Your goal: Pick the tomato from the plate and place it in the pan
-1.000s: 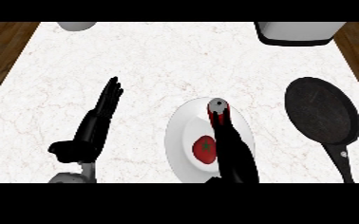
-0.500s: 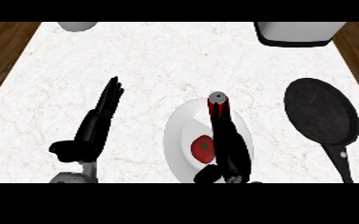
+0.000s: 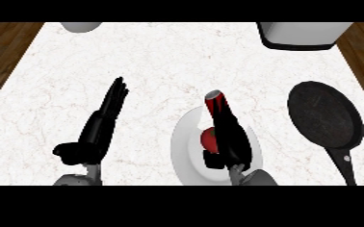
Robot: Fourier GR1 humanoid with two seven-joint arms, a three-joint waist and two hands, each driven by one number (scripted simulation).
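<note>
Tomato (image 3: 207, 139): red, on the white plate (image 3: 186, 154), a little left of the plate's middle. The right robot hand (image 3: 231, 142) hides its right side, so only the left part shows.
Plate: near the front edge of the bench (image 3: 163, 62), under the right hand and forearm and well apart from the pan (image 3: 323, 113).
Right robot hand: low over the plate, fingers stretched straight toward the far rim and lying along the tomato's right side. The thumb (image 3: 213, 159) is by the tomato's near side. Nothing is curled round the fruit, but it seems to have hold of the red cylinder.
Step in hand: the grasp, by my reading; lift and carry are not yet begun.
Doing it well: the fingers seem to reach past the tomato. I would bring the palm back until the fruit sits between thumb and fingers, then curl them round its widest part before lifting. A smooth round fruit will likely roll on the plate if nudged from one side only.
Red cylinder (image 3: 214, 97): grey-topped, right at the fingertips by the plate's far rim; what it is I cannot tell.
Pan: dark and round, right of the plate, with its handle (image 3: 347, 166) pointing toward the front edge. The carry should go rightward, clear the pan's rim and release low over its middle.
Left robot hand (image 3: 98, 127): open, fingers straight, resting left of the plate and holding nothing.
Bench: white marbled top; a pale grey container (image 3: 304, 34) stands at the far right.
</note>
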